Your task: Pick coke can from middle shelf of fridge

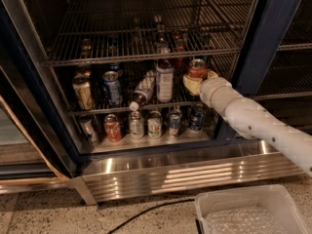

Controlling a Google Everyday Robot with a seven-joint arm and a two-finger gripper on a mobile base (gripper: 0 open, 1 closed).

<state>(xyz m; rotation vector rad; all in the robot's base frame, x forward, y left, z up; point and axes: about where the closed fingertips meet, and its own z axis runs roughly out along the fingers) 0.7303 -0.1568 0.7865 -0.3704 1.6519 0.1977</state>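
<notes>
The coke can (197, 68), red with a silver top, is at the right end of the middle shelf (97, 110) of the fridge (269, 38). It stands right of the white-labelled bottle (164, 80). My gripper (196, 81) reaches in from the right on a white arm. It is shut on the coke can, with a yellowish finger (191, 85) showing under and beside it. The can looks slightly lifted off the wire rack. Part of the can's lower body is hidden by the gripper.
The middle shelf also holds a gold can (83, 92), a blue can (112, 87) and a toppled bottle (143, 90). Several cans stand below, among them a red-and-white can (113, 128). A white bin (248, 212) and a black cable (146, 211) lie on the floor.
</notes>
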